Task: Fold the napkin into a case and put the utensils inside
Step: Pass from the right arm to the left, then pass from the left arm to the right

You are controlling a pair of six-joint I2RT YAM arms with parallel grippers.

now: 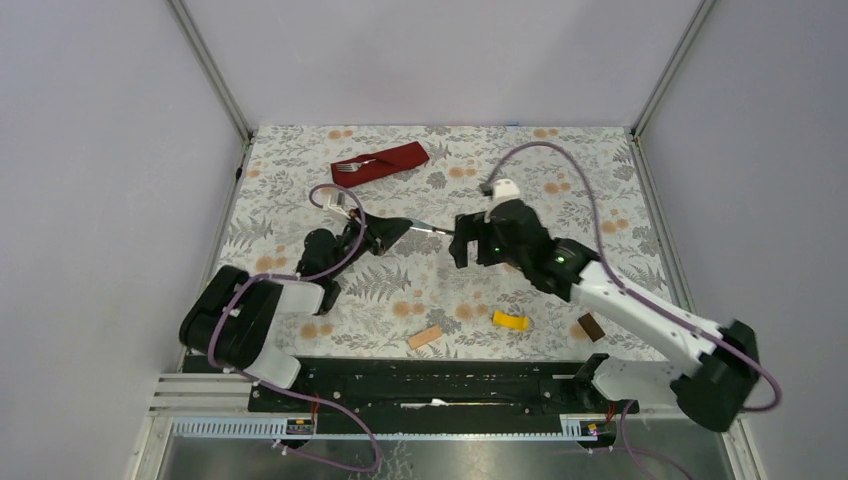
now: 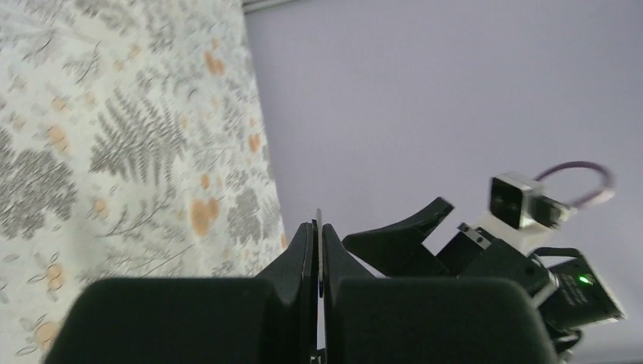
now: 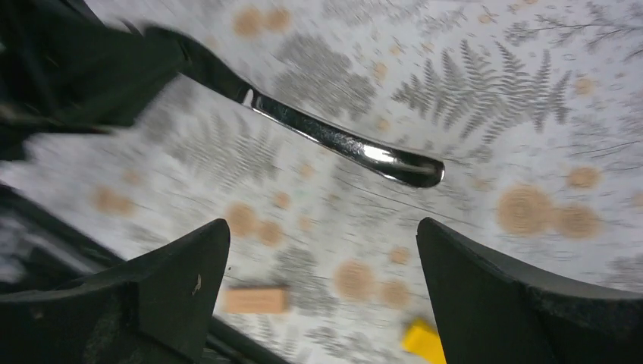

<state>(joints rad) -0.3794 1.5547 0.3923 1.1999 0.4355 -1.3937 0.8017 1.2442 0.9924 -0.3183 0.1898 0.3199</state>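
The dark red napkin point(image 1: 381, 162) lies folded at the far side of the table, with the fork point(image 1: 354, 165) poking out of its left end. My left gripper point(image 1: 398, 229) point(image 2: 318, 229) is shut on the knife point(image 1: 431, 229) point(image 2: 318, 218), which shows edge-on between its fingers. In the right wrist view the knife point(image 3: 341, 144) hangs above the cloth, its handle end free. My right gripper point(image 1: 458, 244) point(image 3: 322, 250) stands open just right of the knife's free end, with nothing between its fingers point(image 3: 182, 273).
A tan block point(image 1: 425, 337) point(image 3: 256, 299), a yellow block point(image 1: 511, 320) point(image 3: 425, 341) and a brown block point(image 1: 590, 326) lie on the flowered tablecloth point(image 1: 420, 290) near the front edge. Grey walls enclose the table.
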